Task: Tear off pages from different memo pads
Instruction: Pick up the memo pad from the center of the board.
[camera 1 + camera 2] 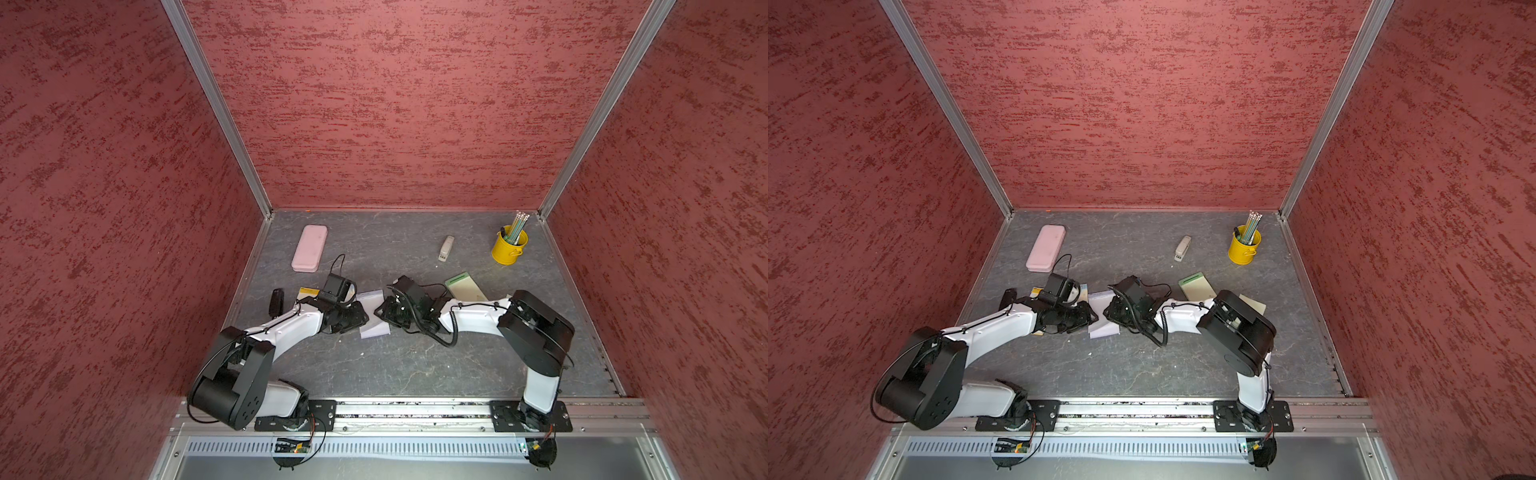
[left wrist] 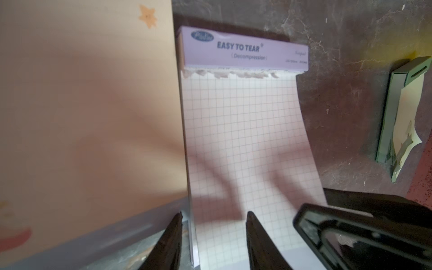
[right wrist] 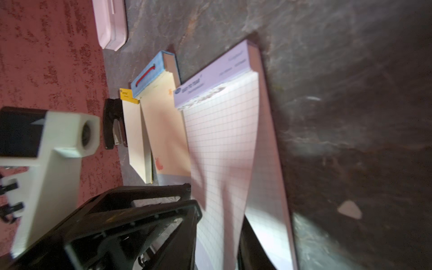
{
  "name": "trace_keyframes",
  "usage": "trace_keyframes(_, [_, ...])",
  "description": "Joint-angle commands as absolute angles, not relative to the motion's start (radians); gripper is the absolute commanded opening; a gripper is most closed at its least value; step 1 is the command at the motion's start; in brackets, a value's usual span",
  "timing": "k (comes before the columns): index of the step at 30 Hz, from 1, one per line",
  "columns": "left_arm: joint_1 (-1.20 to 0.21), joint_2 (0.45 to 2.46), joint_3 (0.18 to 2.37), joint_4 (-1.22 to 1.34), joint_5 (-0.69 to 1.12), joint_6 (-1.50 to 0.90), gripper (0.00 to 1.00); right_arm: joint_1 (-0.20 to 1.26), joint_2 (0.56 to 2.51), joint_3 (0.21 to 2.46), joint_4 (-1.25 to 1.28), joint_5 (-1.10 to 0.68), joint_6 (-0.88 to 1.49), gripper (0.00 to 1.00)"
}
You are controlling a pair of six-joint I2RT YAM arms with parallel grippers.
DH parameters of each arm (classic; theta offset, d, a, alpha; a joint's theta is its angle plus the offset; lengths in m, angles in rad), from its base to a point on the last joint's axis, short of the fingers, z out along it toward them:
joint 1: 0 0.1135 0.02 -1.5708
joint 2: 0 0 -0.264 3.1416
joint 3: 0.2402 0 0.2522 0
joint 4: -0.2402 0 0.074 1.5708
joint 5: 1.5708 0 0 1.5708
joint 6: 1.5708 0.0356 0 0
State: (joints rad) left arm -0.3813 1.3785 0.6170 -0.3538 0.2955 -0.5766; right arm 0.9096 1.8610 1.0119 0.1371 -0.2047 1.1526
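Right, the lilac pad (image 2: 245,50) lies flat on the bench (image 1: 415,365), midway between the two arms, and its top page (image 2: 245,140) bows up off the stack. The right gripper (image 1: 380,311) looks to be closing its fingers on that page's loose end, not yet pinching it, though one finger is hidden behind the paper. The left gripper (image 2: 214,215) has its fingers apart, straddling one long edge of the pad at its free end, gripping nothing.

My read is that the tear is about to start. To do it well, the left fingers should bear down on the pad so it can't lift or slide. Then the right pulls low and slantwise along the lilac strip, not straight up, or the sheet may rip ragged like the scraps under that strip.

Containers now: the yellow bucket (image 1: 509,249) stands upright in the back corner with a bunch of pencils (image 1: 517,226) in it. The pink case (image 1: 309,248) lies shut, so what's inside can't be told.
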Motion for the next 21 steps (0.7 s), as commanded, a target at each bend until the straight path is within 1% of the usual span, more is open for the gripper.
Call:
trace_keyframes(1, [-0.383, 1.395, 0.585, -0.363, 0.314, -0.581, 0.43, 0.905, 1.815, 0.99, 0.154, -0.21, 1.15, 0.29])
trace_keyframes(9, [-0.383, 1.396, 0.583, -0.353, 0.332, -0.579, 0.41, 0.897, 1.851, 0.98, 0.178, -0.219, 1.16, 0.24])
trace_keyframes(11, [-0.383, 1.393, 0.585, -0.351, 0.337, -0.579, 0.41, 0.893, 1.863, 0.974, 0.193, -0.221, 1.17, 0.21])
trace_keyframes(12, [-0.383, 1.388, 0.585, -0.351, 0.339, -0.581, 0.4, 0.89, 1.868, 0.969, 0.2, -0.221, 1.173, 0.19])
trace_keyframes(15, [-0.377, 1.352, 0.588, -0.345, 0.357, -0.589, 0.4, 0.868, 1.86, 0.942, 0.227, -0.223, 1.174, 0.06])
trace_keyframes(16, [-0.369, 1.332, 0.591, -0.343, 0.372, -0.59, 0.41, 0.855, 1.848, 0.929, 0.246, -0.228, 1.168, 0.01])
trace_keyframes(17, [-0.361, 1.309, 0.593, -0.336, 0.397, -0.591, 0.43, 0.844, 1.833, 0.913, 0.259, -0.232, 1.161, 0.0])
trace_keyframes(21, [-0.309, 1.242, 0.609, -0.3, 0.495, -0.588, 0.51, 0.79, 1.75, 0.865, 0.286, -0.252, 1.114, 0.0])
